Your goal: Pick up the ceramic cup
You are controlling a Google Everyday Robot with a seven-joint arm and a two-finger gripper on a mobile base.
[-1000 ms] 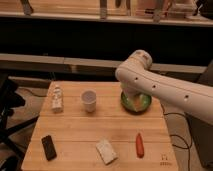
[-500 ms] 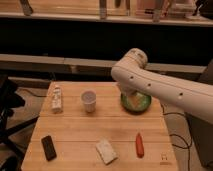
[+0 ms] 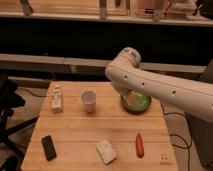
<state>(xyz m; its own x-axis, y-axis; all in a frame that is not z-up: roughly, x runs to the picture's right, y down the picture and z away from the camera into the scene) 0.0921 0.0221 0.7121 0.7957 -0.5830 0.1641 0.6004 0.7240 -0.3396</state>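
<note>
Shifted leftward since a second ago, toward the small white handleless ceramic cup point(image 3: 88, 100): the rounded elbow of the thick white robot arm point(image 3: 160, 87), now up and to the right of that cup and apart from it. Nothing else displaced on the pale wooden slatted worktop point(image 3: 75, 127).

Cup upright in the back half of the worktop, left of centre, greyish inside showing, touched by nothing.

To the cup's right, partly covered by the arm: a wide green bowl point(image 3: 136, 103), paler inside. To the cup's left, near it but not touching: a small white bottle with a printed label point(image 3: 56, 98). In front of the cup and well to its left, close to the front edge: a flat black rectangular block point(image 3: 48, 147), lying at a slant. In front of the cup and slightly right: a pale rectangular sponge-like slab point(image 3: 106, 151), also slanted. Further right, still in front of the cup: a slim red-orange carrot-shaped piece point(image 3: 139, 145), lying front to back.

Gripper partly in sight: to the cup's right, under the arm's end, high above the green bowl. Jaws spread wide, though not fully, holding nothing that shows, with cup, bowl and the rest all resting on the worktop.

Behind the cup, past the worktop's back edge: a dark shelf unit with long wooden boards point(image 3: 60, 60). Far left of the cup: part of a black chair point(image 3: 7, 100).
</note>
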